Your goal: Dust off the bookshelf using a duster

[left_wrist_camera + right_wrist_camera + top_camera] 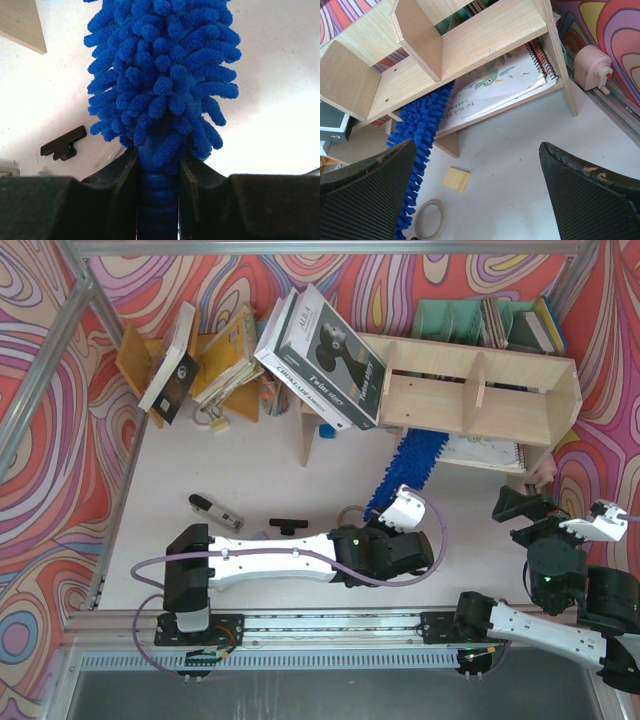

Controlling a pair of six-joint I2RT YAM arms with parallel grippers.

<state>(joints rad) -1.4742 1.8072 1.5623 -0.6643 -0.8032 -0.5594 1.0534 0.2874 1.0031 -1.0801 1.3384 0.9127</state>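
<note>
plywood bookshelf (485, 35), spiral notebook (500, 82) and duster (422, 120) tip inside

1. Black-and-white box (320, 355), tilted, at rear centre of the table (250, 470).
2. Spiral notebook (495, 82), lying flat.
3. Pink sharpener (592, 67), beside the patterned wall (615, 30).
4. Yellow note pad (456, 179), near tape ring (431, 201).
5. Black clip (62, 144), resting on the table.

Spiral notebook (500, 82) across bookshelf (490, 35) lower compartment
</note>
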